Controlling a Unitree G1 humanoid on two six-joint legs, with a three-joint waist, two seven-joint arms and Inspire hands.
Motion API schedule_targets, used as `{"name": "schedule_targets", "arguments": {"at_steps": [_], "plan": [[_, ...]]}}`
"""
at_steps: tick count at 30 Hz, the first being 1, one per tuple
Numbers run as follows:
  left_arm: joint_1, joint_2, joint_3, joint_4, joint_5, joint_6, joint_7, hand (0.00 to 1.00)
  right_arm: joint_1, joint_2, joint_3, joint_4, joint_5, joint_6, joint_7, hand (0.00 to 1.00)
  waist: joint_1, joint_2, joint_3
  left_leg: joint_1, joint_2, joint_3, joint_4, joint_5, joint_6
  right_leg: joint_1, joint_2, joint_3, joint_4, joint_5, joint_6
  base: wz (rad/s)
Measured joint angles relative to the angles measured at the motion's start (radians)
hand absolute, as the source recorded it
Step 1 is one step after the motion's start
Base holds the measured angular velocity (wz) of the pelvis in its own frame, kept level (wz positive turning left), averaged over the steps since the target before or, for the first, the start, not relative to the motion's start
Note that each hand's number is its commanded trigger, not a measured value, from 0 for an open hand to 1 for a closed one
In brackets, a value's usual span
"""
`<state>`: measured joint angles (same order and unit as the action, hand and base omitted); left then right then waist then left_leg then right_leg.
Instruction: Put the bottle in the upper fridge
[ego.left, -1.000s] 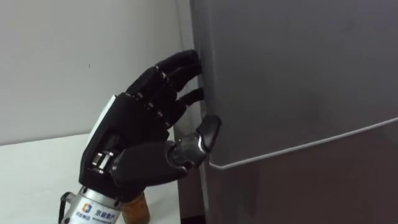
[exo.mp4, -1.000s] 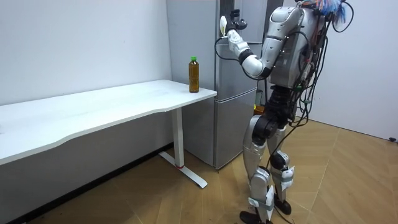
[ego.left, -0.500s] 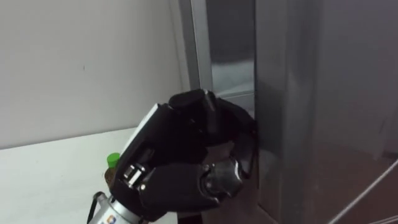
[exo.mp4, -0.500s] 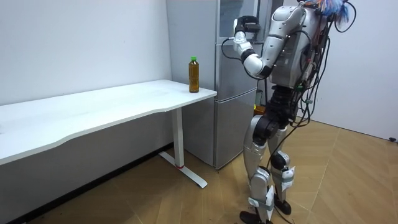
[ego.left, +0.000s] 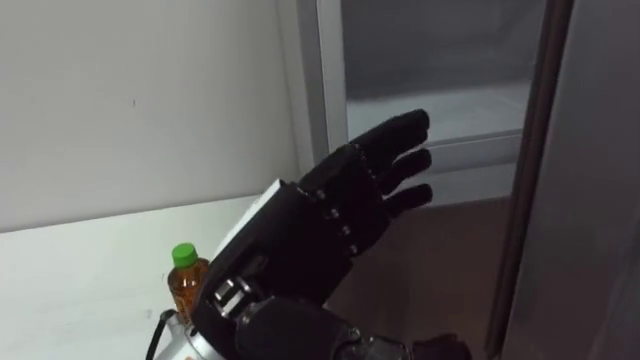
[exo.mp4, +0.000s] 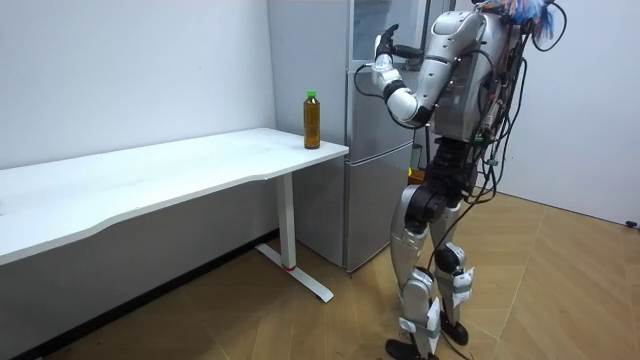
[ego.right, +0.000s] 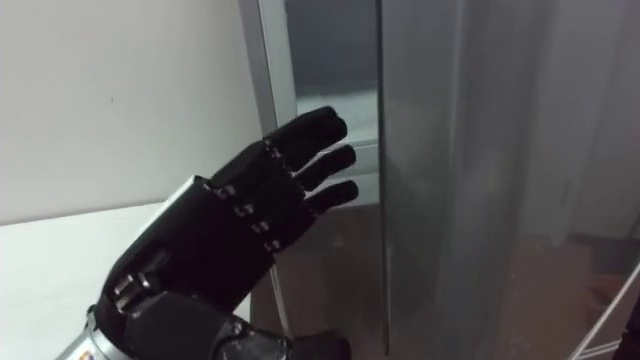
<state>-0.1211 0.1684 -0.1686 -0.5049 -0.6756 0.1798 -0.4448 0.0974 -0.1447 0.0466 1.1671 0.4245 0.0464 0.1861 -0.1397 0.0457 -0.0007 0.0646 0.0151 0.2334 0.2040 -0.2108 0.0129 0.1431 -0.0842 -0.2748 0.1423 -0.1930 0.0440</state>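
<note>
A bottle (ego.left: 186, 280) of amber drink with a green cap stands upright on the white table (ego.left: 80, 290), at its corner beside the fridge (exo.mp4: 312, 120). My left hand (ego.left: 320, 230) is raised in front of the fridge's upper compartment (ego.left: 440, 70), fingers straight and spread, holding nothing. The upper fridge door (ego.left: 590, 200) stands ajar to the right of the hand, its edge apart from the fingers. In the room view I stand facing the grey fridge (exo.mp4: 370, 190) with the left hand (exo.mp4: 385, 50) lifted to the upper door.
The white table (exo.mp4: 180, 170) runs along the wall to the left of the fridge. A pale shelf (ego.left: 450, 110) shows inside the upper compartment. The lower fridge door (exo.mp4: 375, 210) is shut. Wooden floor lies around my feet.
The upper door has swung from shut to ajar. My left hand, curled round the door's edge half a second ago, has let go and its fingers have straightened.
</note>
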Motion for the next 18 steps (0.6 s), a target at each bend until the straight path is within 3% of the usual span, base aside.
{"name": "schedule_targets", "arguments": {"at_steps": [7,13,18], "plan": [[0.0,0.002,-0.043,0.001,0.002,0.011,0.001,0.0,-0.003,-0.002,0.011,-0.002,0.003,0.0,-0.001,0.0,-0.019,0.002,0.001,0.0,0.005,0.002,-0.001,0.0,0.0,0.0,0.0,0.0,0.007,0.0,0.0,0.0],[0.0,0.002,-0.08,0.002,0.002,0.012,-0.001,0.0,-0.007,-0.012,0.01,-0.002,0.003,-0.001,0.0,0.0,-0.024,0.018,0.0007,-0.001,0.008,0.007,0.0,0.0,0.0,-0.006,-0.001,0.003,0.006,-0.001,0.001,-0.01],[-0.001,0.003,-0.12,0.002,0.002,0.012,-0.028,0.0,-0.009,-0.016,0.011,-0.002,0.012,-0.002,0.004,0.0,-0.028,0.024,-0.0001,-0.001,0.009,0.031,0.001,0.0,0.0,-0.02,0.001,0.027,0.009,0.0,0.0,-0.12]]}}
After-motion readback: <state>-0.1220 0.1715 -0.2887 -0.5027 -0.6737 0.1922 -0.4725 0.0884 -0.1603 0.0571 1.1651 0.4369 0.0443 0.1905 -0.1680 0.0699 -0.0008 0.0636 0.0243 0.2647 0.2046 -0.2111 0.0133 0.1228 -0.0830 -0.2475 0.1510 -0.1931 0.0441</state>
